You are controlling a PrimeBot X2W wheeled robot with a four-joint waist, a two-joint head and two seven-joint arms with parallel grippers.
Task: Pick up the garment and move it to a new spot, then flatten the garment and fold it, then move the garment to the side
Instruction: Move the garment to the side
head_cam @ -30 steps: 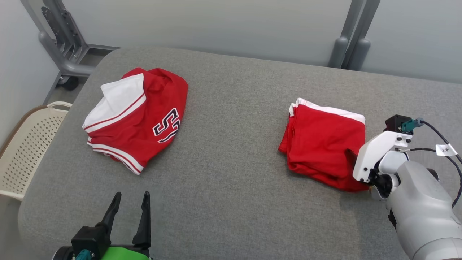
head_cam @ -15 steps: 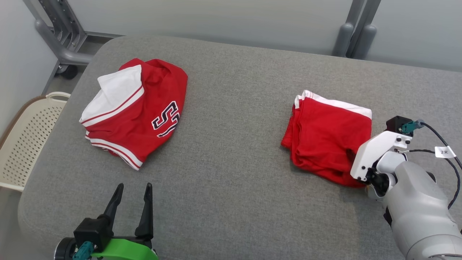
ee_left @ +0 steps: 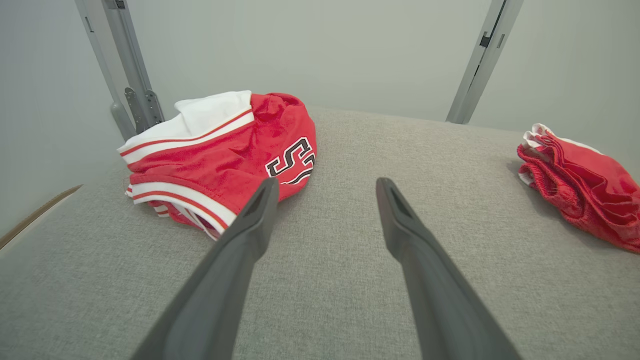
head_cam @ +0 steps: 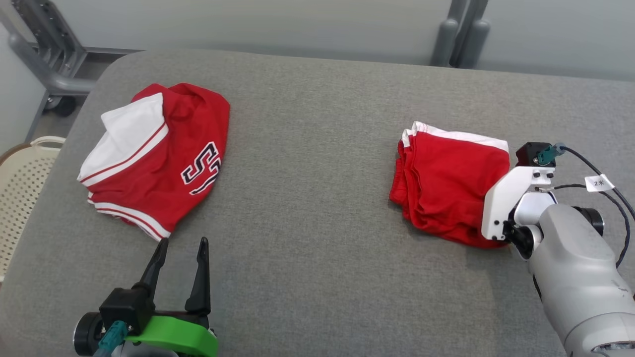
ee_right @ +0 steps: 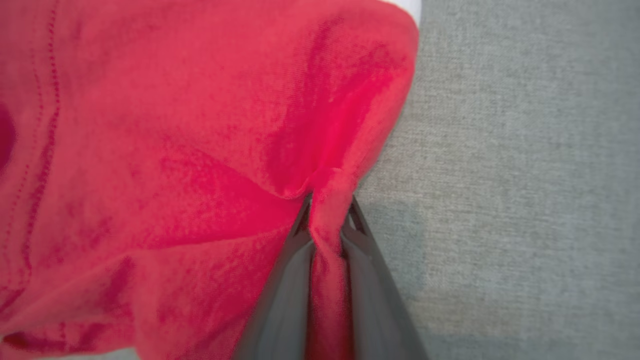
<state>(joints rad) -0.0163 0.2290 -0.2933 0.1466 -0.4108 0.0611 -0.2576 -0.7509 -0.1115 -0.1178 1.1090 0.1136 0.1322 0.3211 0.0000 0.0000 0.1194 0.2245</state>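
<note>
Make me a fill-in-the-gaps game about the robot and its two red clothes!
1. The right gripper is ____ on a pinch of the folded red garment with a white edge.
2. The left gripper is ____ and holds nothing.
3. The crumpled red-and-white jersey with dark letters lies nearer the ____ gripper.
4. Both clothes lie on a ____ fabric surface.
Missing words: shut, open, left, grey.

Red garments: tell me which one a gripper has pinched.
The plain folded garment on the robot's right, pinched by the right gripper; the lettered garment lies untouched.
</note>
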